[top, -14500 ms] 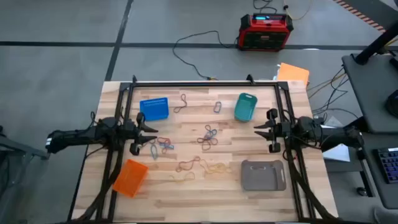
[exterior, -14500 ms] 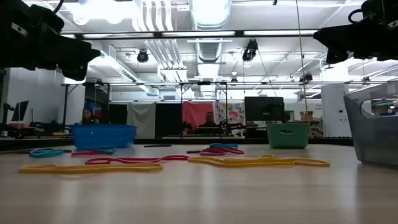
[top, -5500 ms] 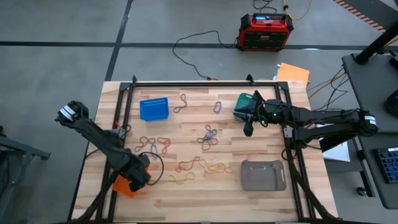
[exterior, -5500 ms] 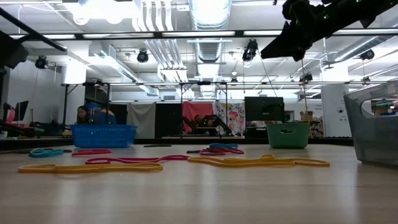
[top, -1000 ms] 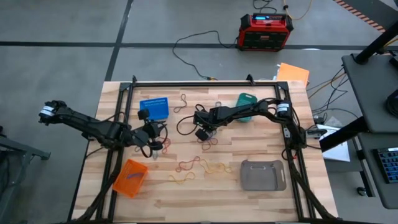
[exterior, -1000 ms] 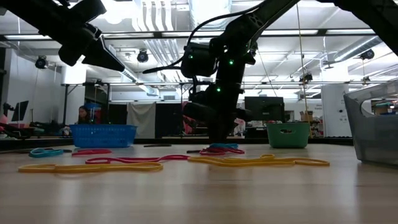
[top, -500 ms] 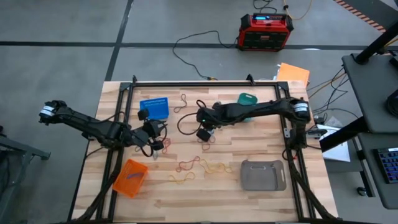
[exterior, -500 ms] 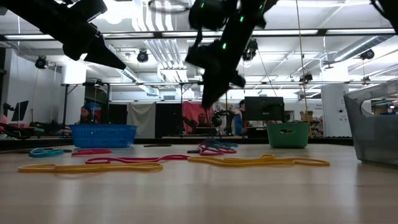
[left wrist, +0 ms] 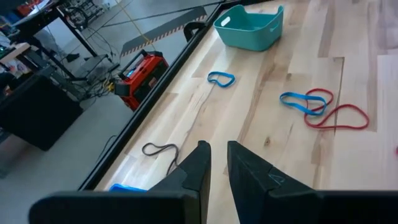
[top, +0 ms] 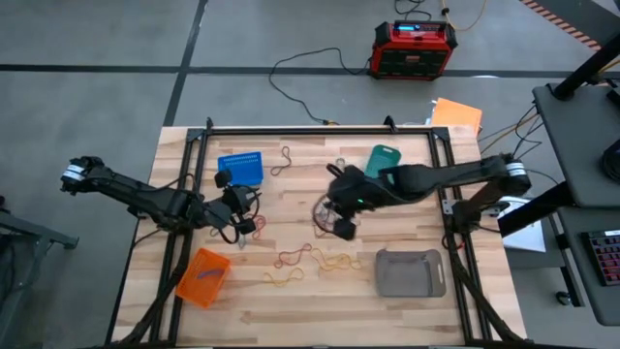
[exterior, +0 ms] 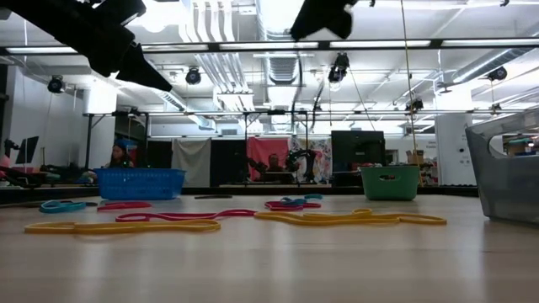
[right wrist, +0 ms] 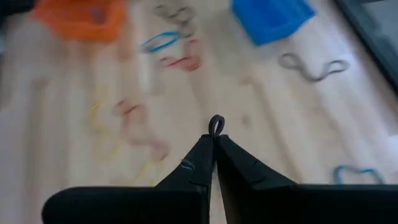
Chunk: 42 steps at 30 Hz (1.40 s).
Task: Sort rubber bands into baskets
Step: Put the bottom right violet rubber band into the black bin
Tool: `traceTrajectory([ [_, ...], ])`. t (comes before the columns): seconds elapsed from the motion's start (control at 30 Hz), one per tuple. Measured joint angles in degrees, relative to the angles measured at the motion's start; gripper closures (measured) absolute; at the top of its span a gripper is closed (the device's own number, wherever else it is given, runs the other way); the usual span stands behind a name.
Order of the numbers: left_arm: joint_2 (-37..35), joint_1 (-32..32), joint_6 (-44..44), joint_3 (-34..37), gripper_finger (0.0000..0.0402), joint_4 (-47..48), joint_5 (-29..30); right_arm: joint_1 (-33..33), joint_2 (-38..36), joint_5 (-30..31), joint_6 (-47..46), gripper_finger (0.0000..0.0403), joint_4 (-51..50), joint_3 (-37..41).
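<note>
Right gripper, fingers clamped on a grey rubber band, should carry it over the grey basket before letting go; left gripper fingers nearly together.

Your high view looks straight down on the whole counter and the floor around it. Your low view sits at counter-top height, facing level across toward the room. Each wrist view looks past its own fingers, close above the counter. The high and left wrist views share the teal basket.
</note>
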State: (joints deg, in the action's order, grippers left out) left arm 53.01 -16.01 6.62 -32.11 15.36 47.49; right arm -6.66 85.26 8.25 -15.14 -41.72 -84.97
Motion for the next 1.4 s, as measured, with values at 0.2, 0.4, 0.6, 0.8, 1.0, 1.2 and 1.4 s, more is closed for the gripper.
traceTrajectory([
  [0.2,0.14,0.0,-1.4,-0.01,0.0364,-1.01,-3.35,-5.83,-5.43,-8.59,-3.89,0.0391,-11.47,0.01],
  [0.4,0.87,-0.04,-9.96,-0.01,0.0364,-10.19,-17.44,-11.77,-7.31,-14.73,-24.26,0.0391,-24.64,0.01],
  [0.6,2.37,0.05,-19.4,-0.01,0.0364,-17.72,-18.52,-17.76,-7.22,-14.01,-40.36,0.0391,-32.14,1.11],
  [0.8,3.69,1.06,-21.62,-0.01,0.0364,-19.4,-18.55,-21.77,-7.18,-13.55,-51.23,0.039,-32.42,6.23],
  [1.0,5.26,3.9,-23.02,-0.01,0.0364,-20.57,-24.06,-23.11,-7.16,-12.71,-59.25,0.039,-32.99,11.35],
  [1.2,6.75,8.67,-25.06,-0.03,0.0364,-26.41,-34.58,-23.6,-7.16,-13.96,-64.84,0.0389,-32.94,12.17],
  [1.4,7.8,11.84,-24.69,-0.45,0.0364,-26.93,-36.64,-23.8,-7.16,-13.33,-65.99,0.0346,-32.86,12.94],
])
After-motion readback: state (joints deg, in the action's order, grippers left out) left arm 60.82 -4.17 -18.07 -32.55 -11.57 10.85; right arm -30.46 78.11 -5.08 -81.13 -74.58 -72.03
